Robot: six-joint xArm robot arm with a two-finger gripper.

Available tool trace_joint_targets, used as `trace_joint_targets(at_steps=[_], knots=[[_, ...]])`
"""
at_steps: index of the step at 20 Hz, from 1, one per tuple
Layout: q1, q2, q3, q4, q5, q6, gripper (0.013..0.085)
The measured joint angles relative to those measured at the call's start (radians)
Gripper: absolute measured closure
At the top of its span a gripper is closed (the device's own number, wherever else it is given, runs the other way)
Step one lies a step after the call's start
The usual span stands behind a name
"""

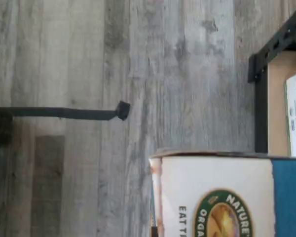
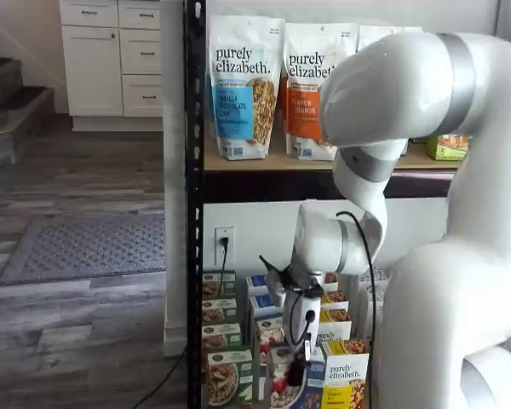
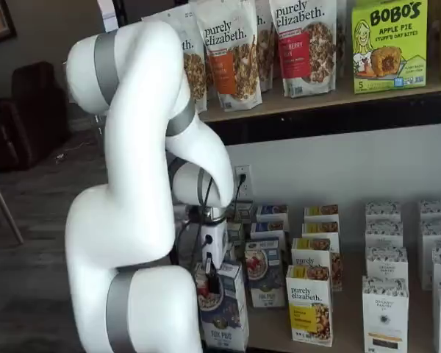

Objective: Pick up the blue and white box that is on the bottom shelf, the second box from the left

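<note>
Blue and white box stands at the front of the bottom shelf in a shelf view, its white top just under the robot's black fingers, its blue face showing a cereal bowl with red berries. The gripper reaches down onto the box's top from the white arm, which fills the left of that frame. Its fingers sit partly open at the upper edge of the box; whether the box has left the shelf cannot be told.

From the front, in a shelf view, the same box appears low in the frame between a green box to one side and a yellow box to the other, with the gripper and its black cable hanging over it. Rows of similar boxes run back behind these.

The wrist view shows the box close up: a white panel with a round gold and green seal, a blue area beside it, and grey wood-look floor beyond. A black post of the rack and a tan shelf board edge sit near one corner.

On the upper shelf, granola bags stand upright beside a green Bobo's carton.
</note>
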Motion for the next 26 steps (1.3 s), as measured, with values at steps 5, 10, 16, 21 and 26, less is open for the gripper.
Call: trace_joint_targets(at_steps=[5, 10, 16, 21, 26], knots=[[0.010, -0.116, 0.045, -0.018, 0.076, 0.036, 0.0490], [0.020, -0.254, 0.099, -0.063, 0.160, 0.095, 0.0490], [0.026, -0.374, 0.133, -0.078, 0.244, 0.124, 0.0490], [0.023, -0.468, 0.150, -0.076, 0.317, 0.129, 0.0490], [0.014, -0.553, 0.155, -0.083, 0.396, 0.137, 0.0490]])
